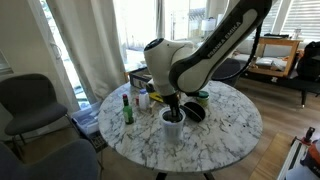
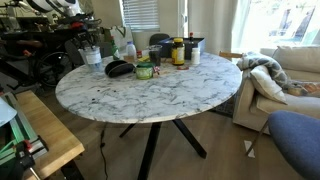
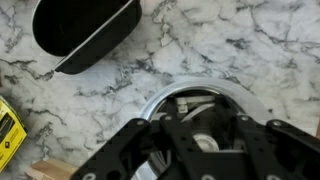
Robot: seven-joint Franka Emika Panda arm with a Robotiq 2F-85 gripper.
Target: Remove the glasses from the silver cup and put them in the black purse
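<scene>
The silver cup (image 1: 173, 126) stands near the middle of the marble table, and its bright rim (image 3: 200, 93) fills the lower wrist view. My gripper (image 1: 175, 106) hangs straight over it, its dark fingers (image 3: 202, 128) spread narrower than the cup's mouth and reaching into it. A thin piece of the glasses (image 3: 186, 101) shows inside the cup; the rest is hidden by the gripper. The black purse (image 1: 193, 112) lies open right beside the cup, its dark mouth (image 3: 85, 28) empty. In an exterior view the cup (image 2: 92, 58) and the purse (image 2: 119, 68) are at the far left.
A green bottle (image 1: 128, 108) and a green-lidded jar (image 1: 203, 97) stand near the cup, and more jars (image 2: 178, 51) stand at the table's far edge. A yellow object (image 3: 8, 136) lies left of the cup. Chairs ring the round table (image 2: 160, 95).
</scene>
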